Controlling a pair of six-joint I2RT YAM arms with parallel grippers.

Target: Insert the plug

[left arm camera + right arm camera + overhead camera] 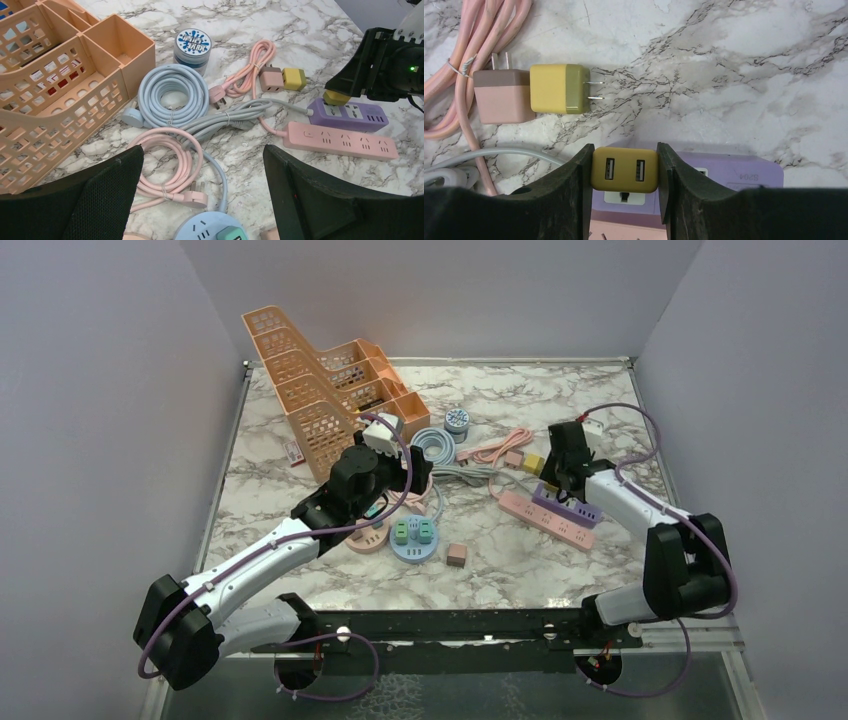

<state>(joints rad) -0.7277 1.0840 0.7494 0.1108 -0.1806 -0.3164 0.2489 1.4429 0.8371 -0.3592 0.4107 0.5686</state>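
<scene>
Left arm [262,558]: stretched forward toward mid-table, wrist pitched down. Left gripper [202,167]: jaws spread wide, nothing between them.

Right arm [640,508]: elbow raised and bent, forearm angled inward and forward. Right gripper [556,480]: pointing down, fingers [569,200] partly closed, clamped on both sides of the plug [624,169].

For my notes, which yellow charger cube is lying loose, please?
The yellow plastic charger cube beside the pink adapter, prongs bare; the other yellow cube is clamped in the right end effector.
</scene>
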